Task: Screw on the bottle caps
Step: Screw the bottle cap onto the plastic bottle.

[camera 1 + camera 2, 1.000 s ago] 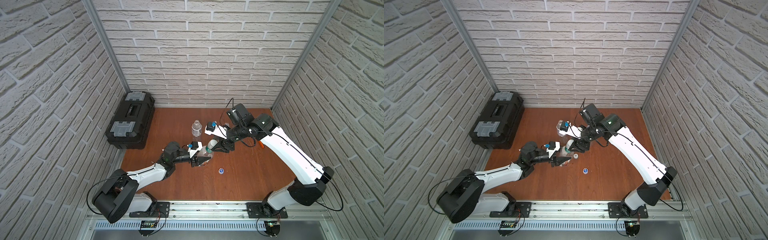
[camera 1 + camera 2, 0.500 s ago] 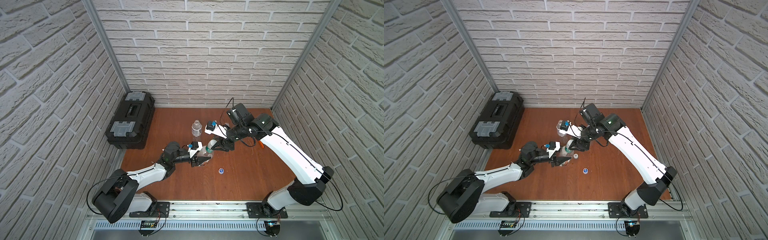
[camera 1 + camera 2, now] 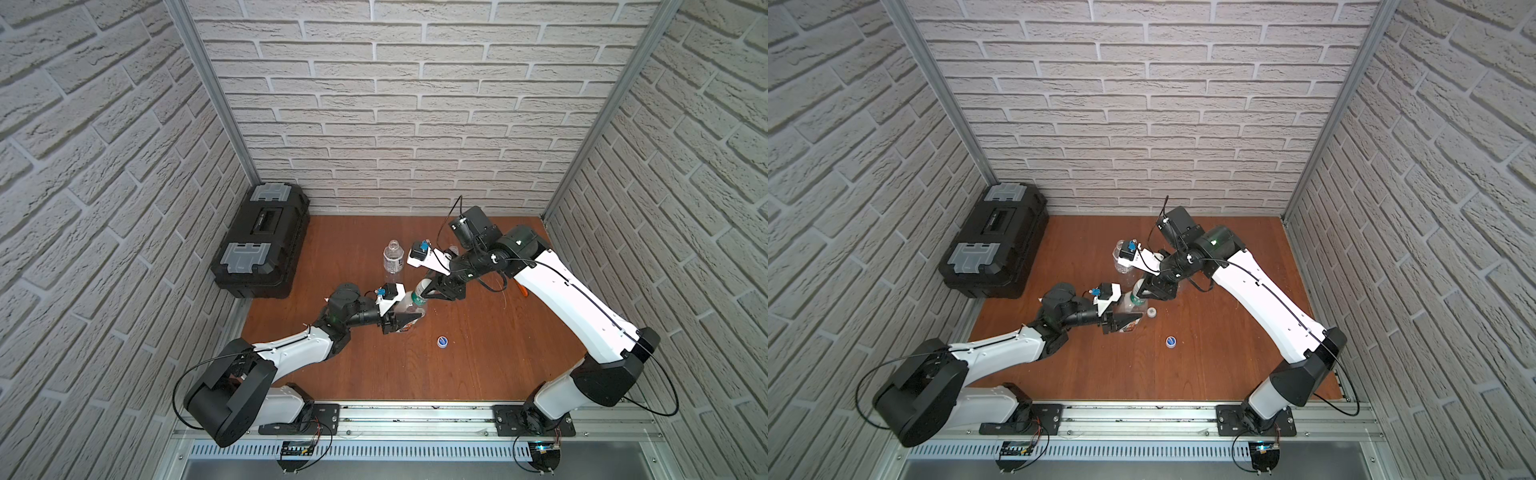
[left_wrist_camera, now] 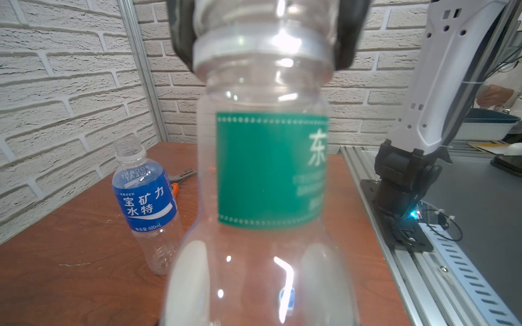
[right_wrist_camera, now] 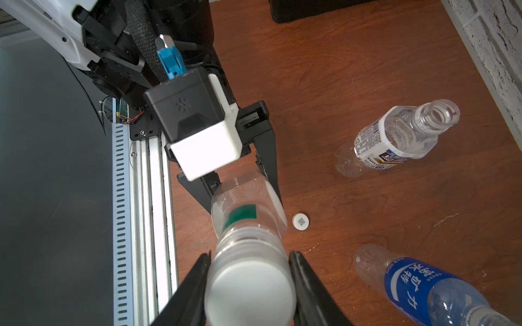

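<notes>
White brick-pattern walls close in from 9 through 12 to 3 o'clock. Brown wooden bench, black toolbox at 10 o'clock, aluminium rail along 6 o'clock.

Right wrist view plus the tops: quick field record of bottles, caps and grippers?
held bottle: green-band bottle
left gripper: shut on the green-band bottle's body
right gripper: jaws against both sides of the wide white cap, which sits on the held bottle's neck
white-labelled bottle: standing on table, uncapped
blue-labelled bottle: standing, uncapped
small white cap: loose on table beside the held bottle
blue cap: loose on table, apart from the bottles
wide cap tightness: cannot tell
</notes>
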